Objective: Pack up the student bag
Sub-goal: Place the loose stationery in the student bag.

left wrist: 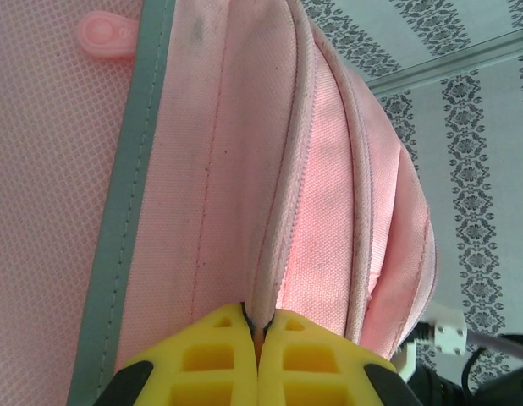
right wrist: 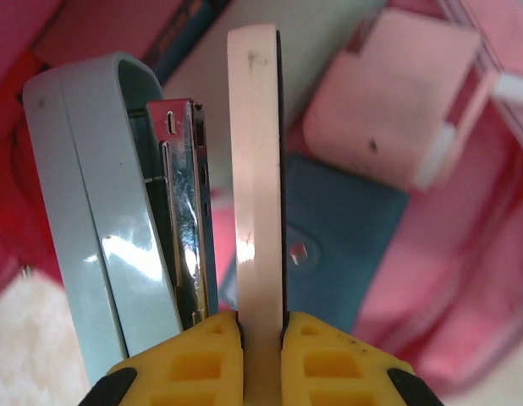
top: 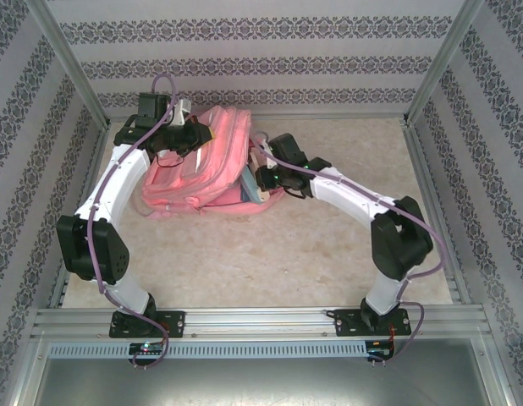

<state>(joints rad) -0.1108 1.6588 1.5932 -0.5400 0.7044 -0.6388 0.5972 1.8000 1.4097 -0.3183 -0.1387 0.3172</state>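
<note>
In the right wrist view, the right claw (right wrist: 261, 326) is clamping its yellow fingers on the lower end of a pale pink flat piece (right wrist: 255, 152), thin and stiff-looking, and is pointing it into the mouth of the student bag (right wrist: 465, 279); what the piece is I cannot tell. Just beside it, what looks like a pale blue stapler (right wrist: 92, 211) is lying with its metal part showing. Beyond that, a blue pouch (right wrist: 346, 228) with a snap is sitting inside the pink lining, so the main compartment is already holding several items. In the left wrist view, the left claw (left wrist: 257, 331) is pinching shut on a fold of fabric along the zip seam, apparently holding the opening up. The cloth is looking soft, light and floppy, likely collapsing when released, so the stitched seam or trim is seeming the surest place to hold. From above, the bag (top: 198, 169) is lying on its side just left of the middle of the table (top: 329, 254), close against the back wall (top: 287, 63).
</note>
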